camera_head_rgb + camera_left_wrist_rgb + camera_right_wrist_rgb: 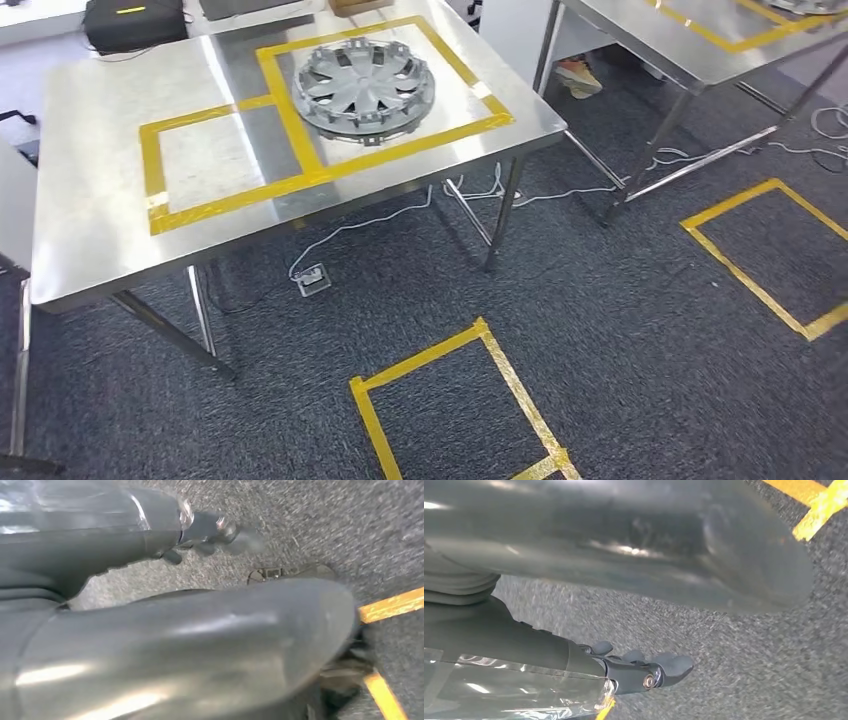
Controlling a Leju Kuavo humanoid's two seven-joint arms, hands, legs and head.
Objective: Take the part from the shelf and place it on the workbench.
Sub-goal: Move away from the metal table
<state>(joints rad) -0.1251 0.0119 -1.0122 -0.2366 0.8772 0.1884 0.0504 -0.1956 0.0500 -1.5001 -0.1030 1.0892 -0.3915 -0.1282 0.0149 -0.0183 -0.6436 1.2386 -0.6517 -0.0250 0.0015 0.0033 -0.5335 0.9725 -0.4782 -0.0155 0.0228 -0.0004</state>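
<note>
A grey wheel cover (pixel 362 88) lies flat on the steel workbench (pixel 90 230), inside the larger of two yellow tape squares at the bench's far right. My left hand (pixel 190 640) hangs over the grey carpet, its thick thumb apart from the dark fingers (pixel 220 532), with nothing in it. Over carpet too, my right hand (pixel 624 555) hangs with its fingers (pixel 649 670) stretched out and empty. Both wrist views are blurred.
A smaller tape square (pixel 200 160) marks the bench's left half. A second steel table (pixel 690 50) stands at the far right. Yellow tape squares (pixel 460 400) (pixel 770 250) mark the carpet. Cables and a socket box (pixel 312 279) lie under the bench. A person's shoe (pixel 575 75) shows behind.
</note>
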